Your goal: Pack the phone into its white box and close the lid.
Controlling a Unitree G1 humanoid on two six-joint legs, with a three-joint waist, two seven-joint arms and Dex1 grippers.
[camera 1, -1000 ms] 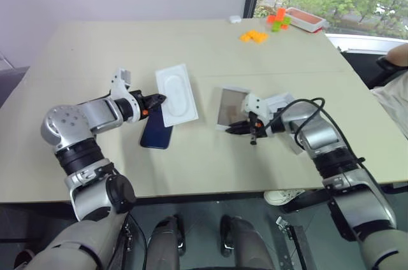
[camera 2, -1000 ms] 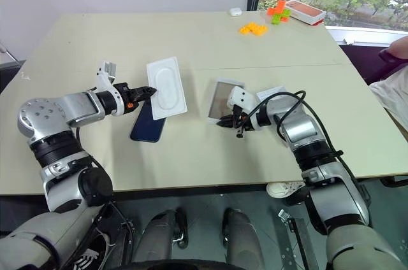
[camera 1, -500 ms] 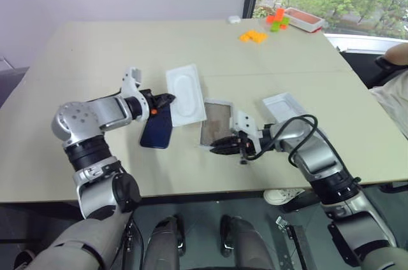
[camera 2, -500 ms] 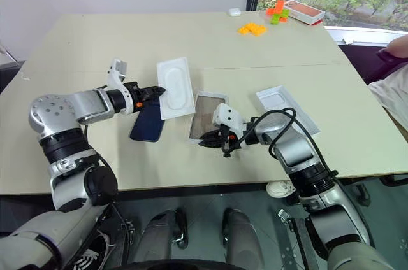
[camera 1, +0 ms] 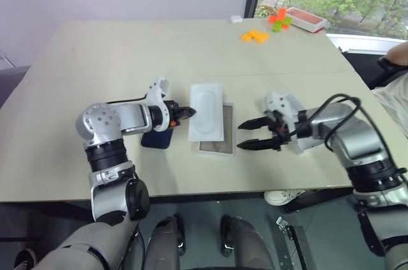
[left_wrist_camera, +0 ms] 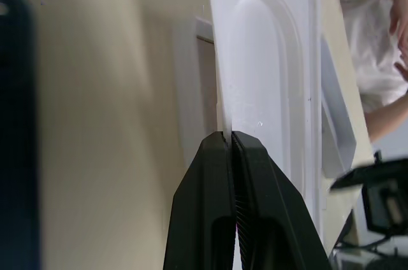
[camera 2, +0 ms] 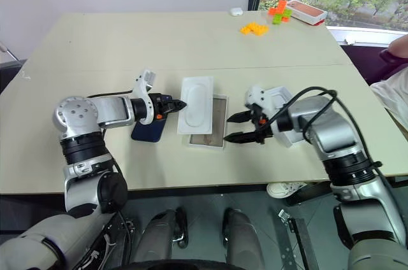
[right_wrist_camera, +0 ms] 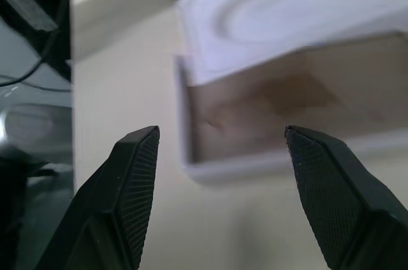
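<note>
Left end effector (camera 1: pixel 191 113): clenched on the near-left edge of the white insert tray (camera 1: pixel 207 111), the one with an oval recess; the left wrist view shows both fingers pinched flat on the thin rim. The tray is held over the left part of the white box (camera 1: pixel 218 135), covering much of its opening.

Right end effector (camera 1: pixel 250 135): released, fingers spread wide, empty, hanging just right of the white box and pointing left toward it. In the right wrist view the box's brownish floor appears bare between the fingers, with the tray overhanging its far part.

Phone (camera 1: pixel 157 138): flat on the bench (camera 1: pixel 95 53), glossy back up, under the left forearm, just left of the box and outside it.

Lid (camera 2: pixel 278 107): on the bench to the right of the box, partly hidden behind the right arm.

Step in hand, as judged: handling of the insert tray over the box base; packing of the phone has not begun and the lid is off.

Next move, as judged: seat or set aside the tray so the box opening is settled, then free the left end effector to grasp the phone by its long edges. The right end effector is clear of the box.

Far bench corner: orange and green blocks (camera 1: pixel 258 35) and a shallow red-rimmed tray (camera 1: pixel 306 19), well apart from the work.
</note>
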